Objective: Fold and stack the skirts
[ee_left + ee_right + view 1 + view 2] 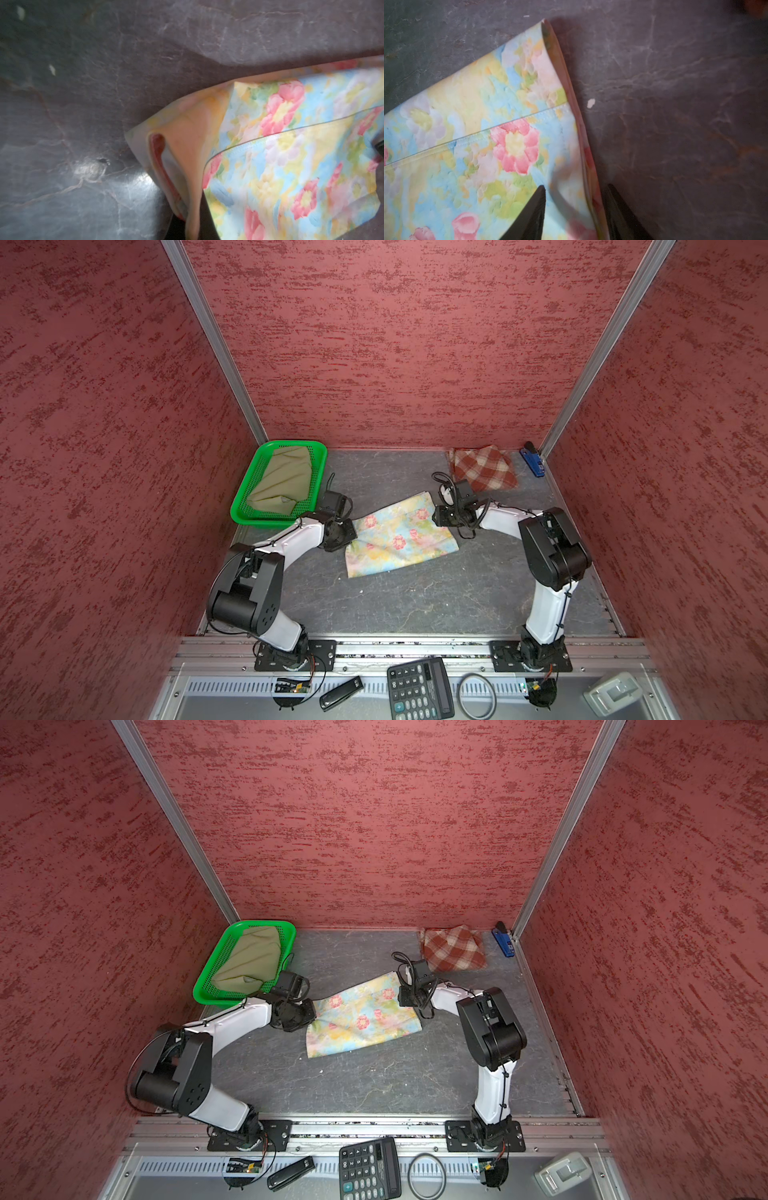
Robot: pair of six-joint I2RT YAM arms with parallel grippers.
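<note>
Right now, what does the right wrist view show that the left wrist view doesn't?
Only the right wrist view: the right gripper, jaws apart, straddles the flat, layered edge of the floral skirt, with one finger over cloth and one over the table.
Only the left wrist view: a corner of the skirt is raised and puckered with its peach inside showing, pinched in the shut left gripper.
Both: the same skirt, with its stitched seam, on the dark marbled table.

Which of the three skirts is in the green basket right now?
The plain olive-khaki skirt; the floral skirt and the plaid skirt both lie out on the dark table.
</note>
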